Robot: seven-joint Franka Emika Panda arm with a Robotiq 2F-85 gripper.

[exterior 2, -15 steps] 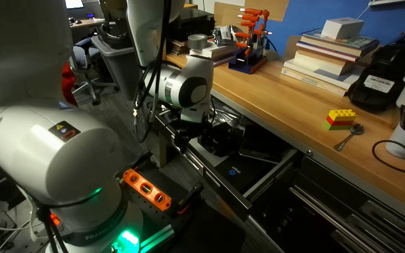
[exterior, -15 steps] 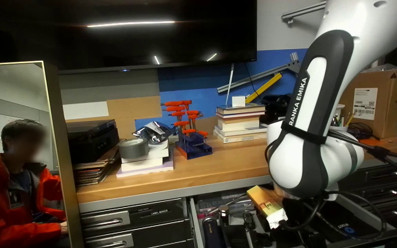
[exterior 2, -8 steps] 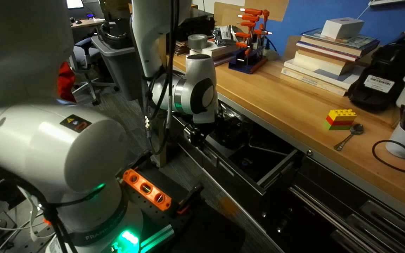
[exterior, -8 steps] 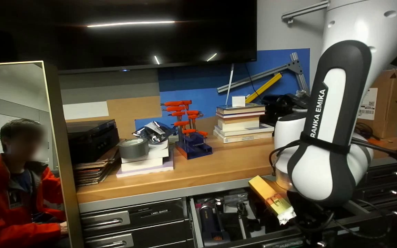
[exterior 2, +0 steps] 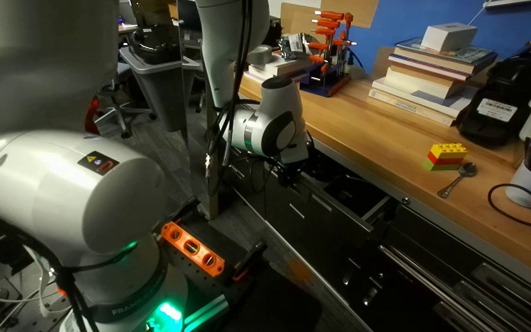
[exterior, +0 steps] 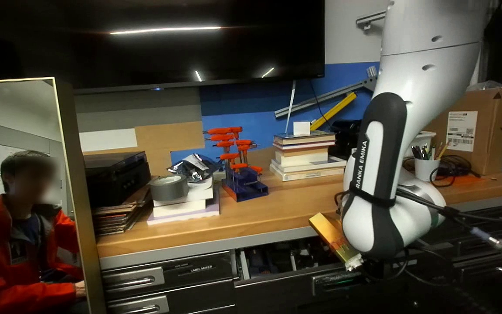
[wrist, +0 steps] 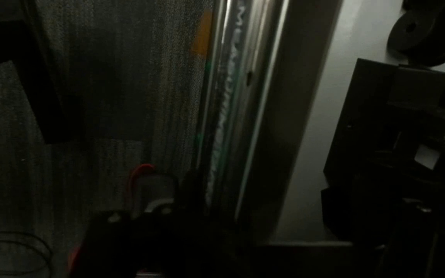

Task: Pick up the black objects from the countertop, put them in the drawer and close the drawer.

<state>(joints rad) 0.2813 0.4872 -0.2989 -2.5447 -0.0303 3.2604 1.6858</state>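
The drawer (exterior 2: 344, 209) stands partly out, below the front edge of the countertop (exterior 2: 385, 131). Over its front hangs my gripper (exterior 2: 287, 177), pointing down and open; the wrist view is very dark there, and I see nothing held. That view shows the drawer's silvery label strip (wrist: 228, 88) running under the jaws. Inside, on a pale drawer floor, lie the black objects (wrist: 384, 146), blocky and partly lost in shadow. In an exterior view the drawer front (exterior: 277, 291) shows below the wrist, which hides most of the gripper.
Along the countertop stand book stacks (exterior 2: 431, 78), a rack of red-handled tools (exterior 2: 327, 44), a toy-brick block (exterior 2: 447, 157), a spoon (exterior 2: 459, 179), a pen cup (exterior 2: 527, 186) and a larger black case (exterior 2: 505, 97). A yellow box (exterior: 331, 237) appears beside the wrist.
The drawer has slid a good way inward, toward the cabinet. My arm and gripper have moved with its front in the same direction.
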